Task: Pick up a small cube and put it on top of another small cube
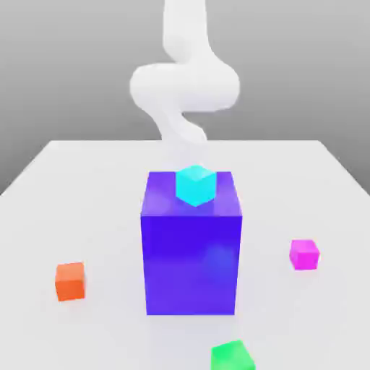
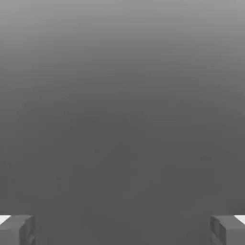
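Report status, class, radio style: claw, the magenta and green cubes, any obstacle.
Claw open, empty. Magenta cube and green cube apart on the table. Big blue block with cyan cube on top stands before the arm.

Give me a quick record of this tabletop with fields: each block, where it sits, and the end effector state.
surface: white table
big blue-purple block: centre of table
cyan cube: on top of the big block
magenta cube: on table, the exterior view's right
green cube: on table, near front edge
orange cube: on table, the exterior view's left
end effector: open, holding nothing
stacking: not yet done
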